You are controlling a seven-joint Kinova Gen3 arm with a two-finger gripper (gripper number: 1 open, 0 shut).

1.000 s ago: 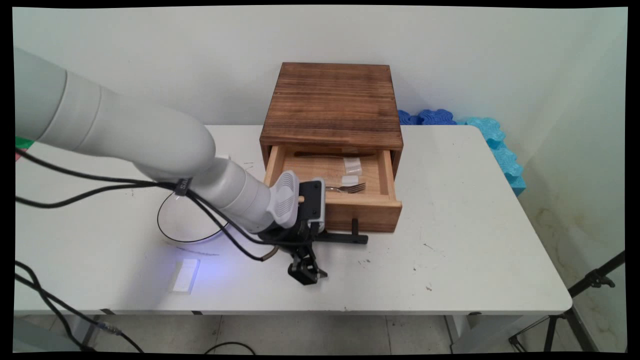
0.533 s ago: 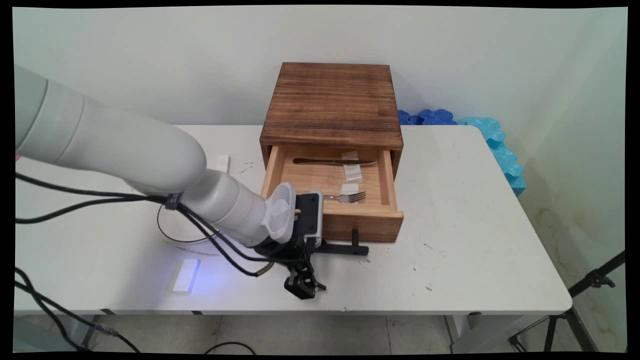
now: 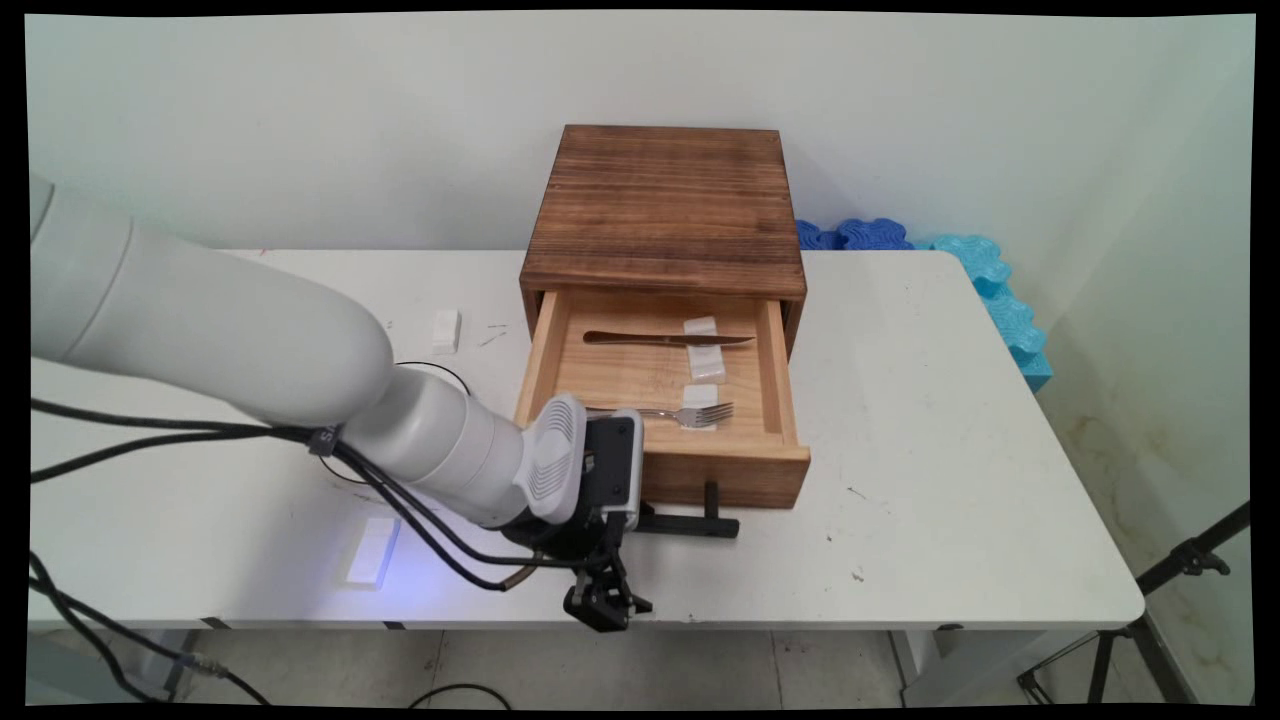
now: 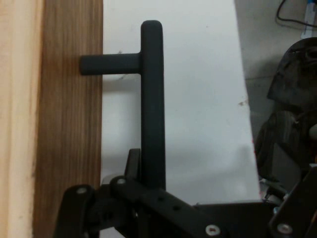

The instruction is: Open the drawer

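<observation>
Where the white worktop (image 3: 930, 520) meets its near edge, the black gripper (image 3: 600, 600) hangs low, wide open at the black handle bar (image 3: 690, 523) of the wooden drawer (image 3: 745, 470); the hand view shows the bar (image 4: 152, 104) running down between the linkage, with its post set into the dark drawer front (image 4: 69, 124). Just left of the gripper a small white block (image 3: 372, 548) lies flat on the worktop. The drawer stands pulled well out of the dark wooden box (image 3: 665, 200), and inside it — nearest the front — lies a fork (image 3: 680, 412) beside a small white piece (image 3: 700, 394). Farther in, a knife (image 3: 665, 340) lies crosswise with two more white pieces (image 3: 704, 345) by it. Another white block (image 3: 446, 330) sits left of the box, and blue foam shapes (image 3: 990, 290) lie at the far right edge.
</observation>
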